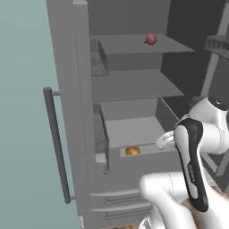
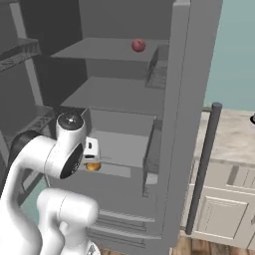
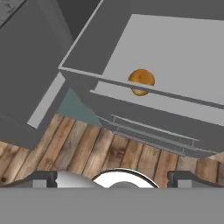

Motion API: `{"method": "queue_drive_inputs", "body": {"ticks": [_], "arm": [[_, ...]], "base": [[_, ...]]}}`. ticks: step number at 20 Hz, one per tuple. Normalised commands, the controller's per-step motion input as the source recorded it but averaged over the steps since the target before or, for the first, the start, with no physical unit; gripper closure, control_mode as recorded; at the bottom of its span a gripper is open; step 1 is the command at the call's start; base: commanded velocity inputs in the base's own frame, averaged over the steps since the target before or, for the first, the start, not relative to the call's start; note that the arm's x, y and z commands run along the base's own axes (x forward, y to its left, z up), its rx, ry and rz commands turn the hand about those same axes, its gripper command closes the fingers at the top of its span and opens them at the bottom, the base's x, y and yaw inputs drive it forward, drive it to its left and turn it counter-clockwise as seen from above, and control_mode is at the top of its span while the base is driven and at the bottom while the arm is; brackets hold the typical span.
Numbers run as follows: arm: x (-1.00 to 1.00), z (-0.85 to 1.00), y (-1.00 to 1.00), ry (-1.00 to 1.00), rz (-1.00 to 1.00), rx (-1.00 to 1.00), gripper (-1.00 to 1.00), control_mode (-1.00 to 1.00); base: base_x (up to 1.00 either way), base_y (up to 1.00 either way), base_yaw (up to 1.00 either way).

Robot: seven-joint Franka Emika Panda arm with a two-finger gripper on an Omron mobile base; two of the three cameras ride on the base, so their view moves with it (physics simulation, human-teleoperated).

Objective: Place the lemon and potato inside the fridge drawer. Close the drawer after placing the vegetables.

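The fridge drawer [image 1: 134,172] [image 2: 119,187] [image 3: 144,109] stands pulled out below the shelves. The potato [image 1: 132,150] [image 2: 93,166] [image 3: 141,81], a brown-orange lump, lies on the drawer floor just behind the front panel. The lemon is out of view. In the hand view my gripper [image 3: 116,179] is open, its fingertips [image 3: 43,179] far apart with nothing between them. It hovers in front of and above the drawer's front edge, looking down at the potato. In the base views the hand [image 1: 166,141] [image 2: 90,149] is next to the potato.
A small dark red ball [image 1: 151,39] [image 2: 138,46] rests on the top shelf. The open fridge door and its long bar handle [image 1: 56,143] [image 2: 204,164] stand beside the drawer. A wooden floor [image 3: 78,148] lies below, and counter cabinets [image 2: 224,199] stand to the right.
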Motion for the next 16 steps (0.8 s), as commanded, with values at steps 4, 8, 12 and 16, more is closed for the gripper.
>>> {"method": "queue_drive_inputs", "body": {"ticks": [4, 8, 12, 16], "arm": [[0.00, 0.00, 0.00, 0.00, 0.00, 0.00, -1.00, 1.00], [0.00, 0.00, 0.00, 0.00, 0.00, 0.00, -1.00, 1.00], [0.00, 0.00, 0.00, 0.00, 0.00, 0.00, -1.00, 1.00], [0.00, 0.00, 0.00, 0.00, 0.00, 0.00, -1.00, 1.00]], "base": [[-1.00, -0.32, -0.08], [-1.00, -0.60, -0.09], [-0.51, -0.96, -0.10], [0.14, -1.00, -0.03]]}}
